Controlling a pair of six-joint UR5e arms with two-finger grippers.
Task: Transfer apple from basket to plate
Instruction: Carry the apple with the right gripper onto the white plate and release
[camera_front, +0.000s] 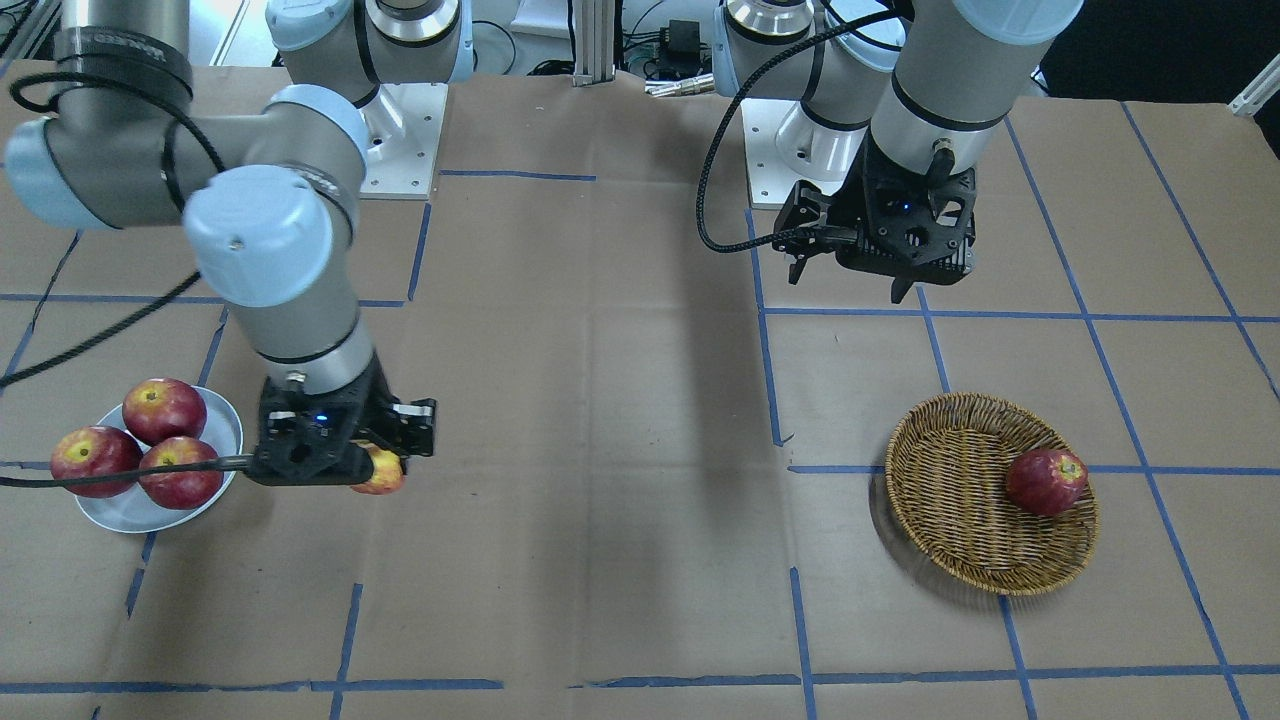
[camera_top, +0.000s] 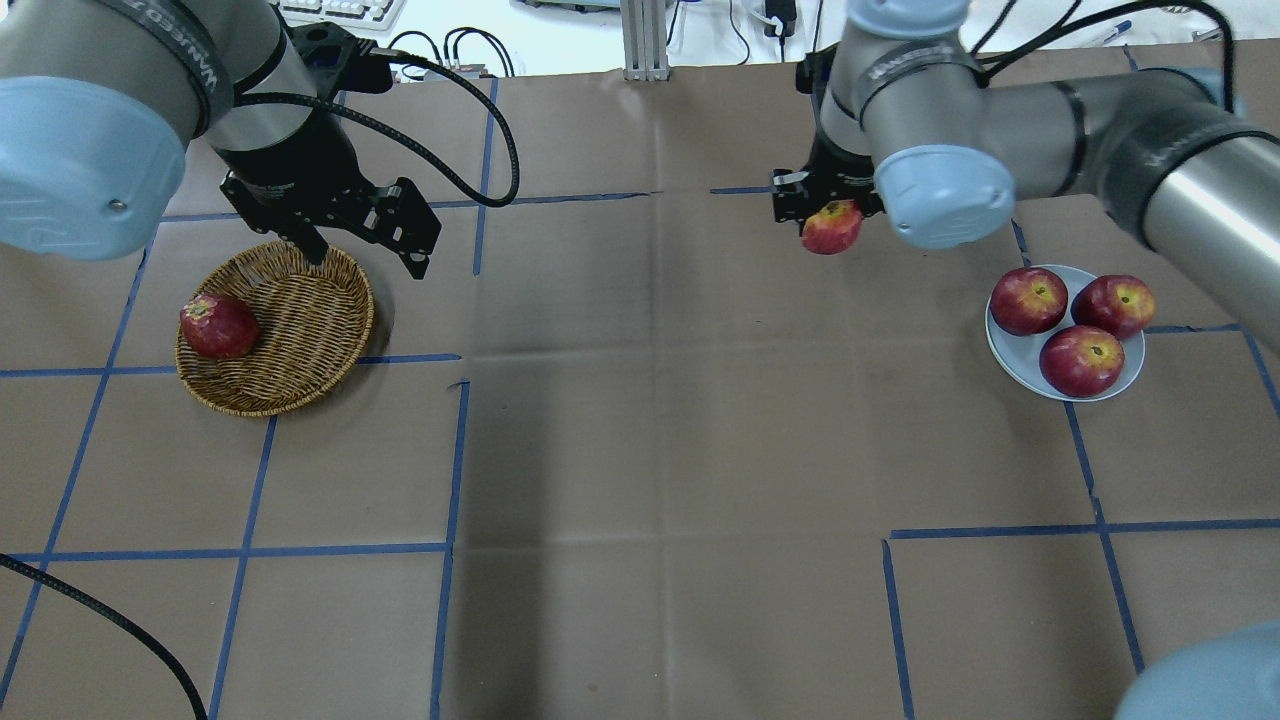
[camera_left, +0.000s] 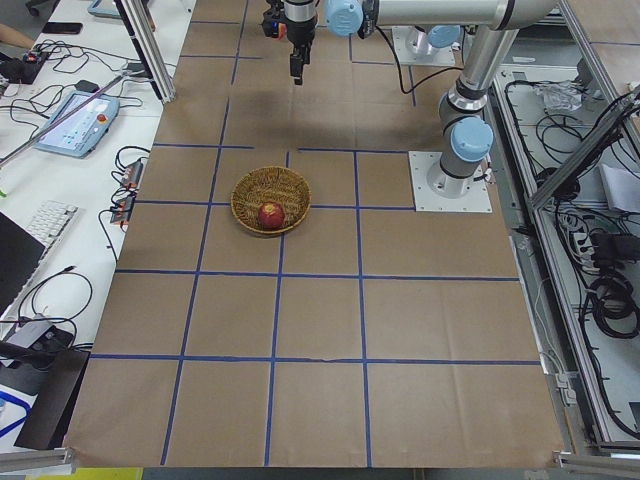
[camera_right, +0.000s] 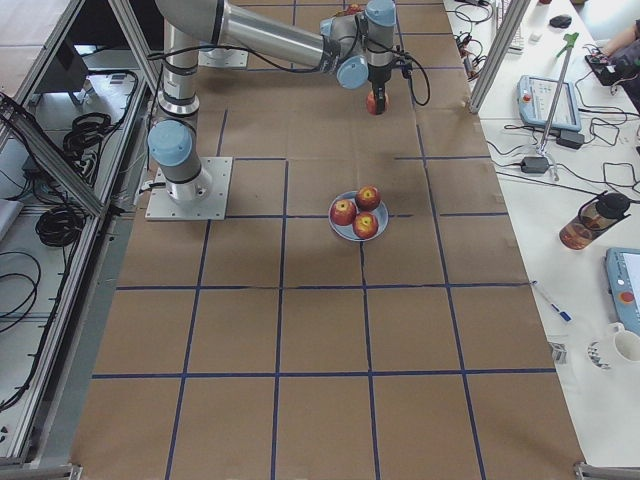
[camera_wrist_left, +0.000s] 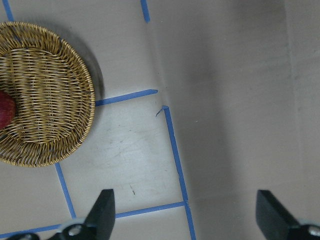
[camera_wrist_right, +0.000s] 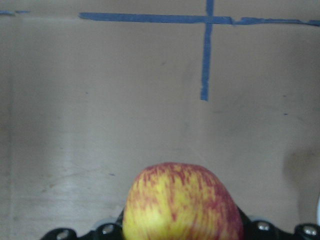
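**Streaked apple clamped in right gripper, clear of basket and short of plate**

Surface: the table (camera_top: 650, 450) is covered in creased matte brown paper, marked into squares with blue tape.

Task item: the lighter red apple with broad yellow-orange streaks (camera_top: 832, 227) is clamped in the right gripper (camera_top: 826, 208) and held above the paper. It is well apart from the basket and near the plate, but not over it. In the right wrist view the skin is waxy, yellow at the base, with fine red flecks running up to a rounded crown.

Receptacles: the round, shallow, tan-brown woven wicker basket (camera_top: 310, 300) shows tight concentric weave and a braided rim. One uniformly dark red apple (camera_top: 218, 326) lies against its inner wall. The small, round, pale blue-white plate (camera_top: 1012, 352) is smooth and glossy. It carries three red apples with yellow stem hollows (camera_top: 1028, 300), (camera_top: 1112, 306), (camera_top: 1081, 361), packed close together.

Tools: the left gripper (camera_top: 368, 262) is black and angular, with its jaws set wide apart and holding nothing. It hangs over the paper just beside the basket's rim.

Limits of view: the right gripper's finger pads are hidden behind the apple and the wrist housing, so the grip appears to sit on the apple's flanks. The left wrist view cuts off the basket at its left edge and shows only a sliver of the dark apple. The left side view shows the far arm too small to judge.
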